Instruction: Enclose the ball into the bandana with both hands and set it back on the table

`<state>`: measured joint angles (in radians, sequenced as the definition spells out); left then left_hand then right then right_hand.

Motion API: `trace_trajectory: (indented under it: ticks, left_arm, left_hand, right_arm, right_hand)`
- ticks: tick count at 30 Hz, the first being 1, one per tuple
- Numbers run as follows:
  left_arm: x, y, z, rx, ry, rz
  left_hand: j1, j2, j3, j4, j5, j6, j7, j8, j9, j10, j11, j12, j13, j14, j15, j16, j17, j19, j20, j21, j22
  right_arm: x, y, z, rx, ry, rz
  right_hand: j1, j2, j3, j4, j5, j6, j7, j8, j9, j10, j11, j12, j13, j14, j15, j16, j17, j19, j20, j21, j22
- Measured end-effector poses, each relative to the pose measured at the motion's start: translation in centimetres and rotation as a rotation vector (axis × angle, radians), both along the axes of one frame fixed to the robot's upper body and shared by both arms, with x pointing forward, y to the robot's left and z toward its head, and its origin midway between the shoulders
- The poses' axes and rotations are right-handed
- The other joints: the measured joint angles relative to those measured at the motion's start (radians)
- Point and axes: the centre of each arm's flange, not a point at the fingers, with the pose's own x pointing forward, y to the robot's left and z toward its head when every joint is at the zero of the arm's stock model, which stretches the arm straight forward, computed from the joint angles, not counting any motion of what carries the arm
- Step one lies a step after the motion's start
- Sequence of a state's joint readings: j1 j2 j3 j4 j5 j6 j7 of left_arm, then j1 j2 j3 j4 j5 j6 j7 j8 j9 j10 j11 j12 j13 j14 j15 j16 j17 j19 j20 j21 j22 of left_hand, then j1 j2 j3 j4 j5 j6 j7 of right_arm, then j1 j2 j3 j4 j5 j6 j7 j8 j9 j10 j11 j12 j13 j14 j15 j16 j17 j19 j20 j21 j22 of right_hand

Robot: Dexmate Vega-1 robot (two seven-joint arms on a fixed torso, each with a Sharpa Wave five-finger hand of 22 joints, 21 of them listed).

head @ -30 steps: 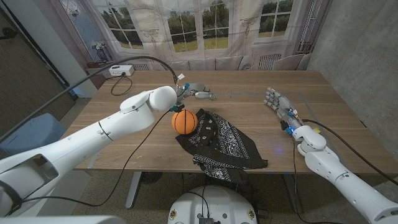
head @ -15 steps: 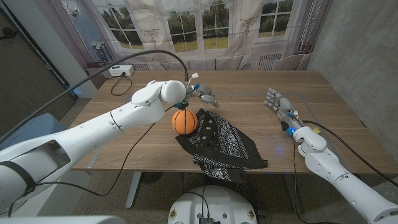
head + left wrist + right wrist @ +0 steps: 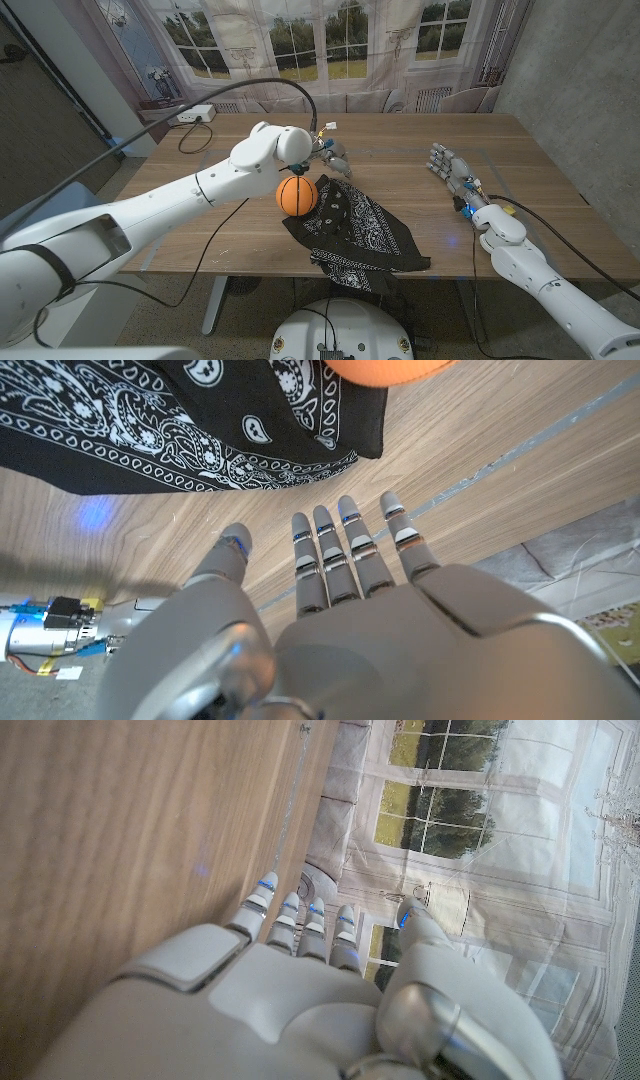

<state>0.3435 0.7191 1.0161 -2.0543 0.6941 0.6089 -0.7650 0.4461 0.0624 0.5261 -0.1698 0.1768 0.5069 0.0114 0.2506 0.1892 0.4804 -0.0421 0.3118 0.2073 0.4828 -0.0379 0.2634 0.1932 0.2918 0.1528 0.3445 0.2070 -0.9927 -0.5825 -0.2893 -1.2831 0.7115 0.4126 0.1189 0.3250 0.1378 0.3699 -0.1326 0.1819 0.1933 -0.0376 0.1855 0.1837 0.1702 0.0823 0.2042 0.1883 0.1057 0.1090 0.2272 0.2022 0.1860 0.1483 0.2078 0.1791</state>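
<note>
Left hand: your left hand hangs above the table just behind the ball, holding nothing; the left wrist view shows its fingers straight, side by side, thumb set off to one side.
Left arm: your white left arm reaches in from the near left corner, elbow high, with a black cable looping over it.
Right hand: your right hand stays out on the right side of the table, well apart from the bandana, fingers extended and slightly spread, gripping nothing; the right wrist view shows the fingertips pointing along the wood toward the window.
Ball: the orange ball sits on the left corner of the bandana, just in front of your left hand; its underside pokes into the left wrist view.
Bandana: the black-and-white paisley bandana lies rumpled near the table's middle, its front corner draped to the near edge, not wrapped over the ball; the left wrist view shows its edge on the wood.
Table: wooden table, bare wood between the bandana and your right hand.
Background: a white box with cables sits at the far left corner; curtain with a window print stands behind.
</note>
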Motion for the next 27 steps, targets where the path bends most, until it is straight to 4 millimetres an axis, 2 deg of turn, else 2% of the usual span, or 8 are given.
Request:
trace_trajectory:
  ticks: [5,11,15,19,25,27]
  left_arm:
    - [-0.1,-1.3,-0.2,0.054,-0.001,0.010]
    - [-0.2,-1.4,-0.1,0.124,-0.031,0.052]
    - [-0.3,-2.5,-0.4,0.178,-0.047,0.061]
    - [-0.3,-2.9,-0.4,0.221,-0.069,0.078]
    - [-0.3,-3.5,-0.9,0.297,-0.101,0.121]
    - [-0.2,-3.8,-1.2,0.316,-0.105,0.131]
  left_hand:
    - [-0.006,-0.033,-0.017,0.003,0.000,0.010,-0.010,0.000,0.000,0.008,-0.008,-0.007,0.000,0.006,-0.006,0.000,-0.001,0.007,-0.007,0.000,0.000]
    - [0.007,-0.063,-0.030,-0.005,0.000,0.018,-0.018,0.000,0.000,0.019,-0.019,-0.007,0.002,0.007,-0.007,0.000,-0.003,0.016,-0.016,0.000,-0.002]
    - [0.033,-0.094,-0.037,-0.012,0.006,0.017,-0.020,-0.007,0.000,0.019,-0.027,-0.007,0.005,0.007,-0.007,-0.005,-0.005,0.014,-0.025,0.000,-0.003]
    - [0.072,-0.131,-0.041,-0.016,0.020,0.009,-0.038,-0.014,0.000,0.019,-0.037,-0.012,0.009,0.007,-0.007,-0.013,-0.007,0.015,-0.027,0.000,-0.003]
    - [0.101,-0.153,-0.050,-0.014,0.027,0.023,-0.048,-0.015,0.001,0.026,-0.051,-0.016,0.011,0.007,-0.007,-0.013,-0.007,0.019,-0.041,0.000,-0.007]
    - [0.111,-0.155,-0.054,-0.009,0.032,0.031,-0.043,-0.015,0.004,0.032,-0.056,-0.016,0.014,0.012,-0.009,-0.013,-0.007,0.021,-0.043,0.000,-0.007]
  right_arm:
    - [0.2,-0.1,-0.1,0.006,0.001,0.004]
    - [0.4,-0.4,-0.3,0.012,0.006,0.001]
    - [0.5,-0.5,-0.4,0.017,0.005,0.005]
    - [0.7,-0.6,-0.4,0.021,0.003,0.006]
    - [0.9,-0.9,-0.5,0.027,0.004,0.006]
    - [1.0,-1.0,-0.5,0.029,0.004,0.007]
  right_hand:
    - [0.000,0.000,-0.003,0.003,0.000,0.000,0.000,0.000,0.000,0.000,0.000,0.000,0.000,0.002,0.002,0.006,0.005,0.000,0.000,0.000,0.000]
    - [0.000,0.000,-0.004,0.004,0.000,0.000,0.000,0.000,0.000,0.000,0.000,0.000,0.000,0.005,0.001,0.006,0.005,0.000,0.000,0.000,0.000]
    - [0.000,0.000,-0.004,0.004,0.000,0.004,0.004,0.000,0.000,0.000,0.000,0.000,0.000,0.009,-0.002,0.006,0.005,0.005,0.005,0.000,0.000]
    - [0.000,0.000,-0.004,0.004,0.000,0.007,0.007,0.000,0.000,0.004,0.004,0.000,0.000,0.014,0.003,0.010,0.005,0.009,0.002,0.000,0.000]
    - [-0.002,0.002,-0.004,0.004,0.000,0.007,0.007,0.000,0.000,0.007,0.007,0.000,0.000,0.014,0.003,0.010,0.005,0.009,0.002,0.000,0.000]
    - [-0.003,0.003,-0.004,0.004,0.000,0.007,0.007,0.000,0.000,0.007,0.007,0.000,0.000,0.014,0.003,0.010,0.005,0.013,0.006,0.000,0.000]
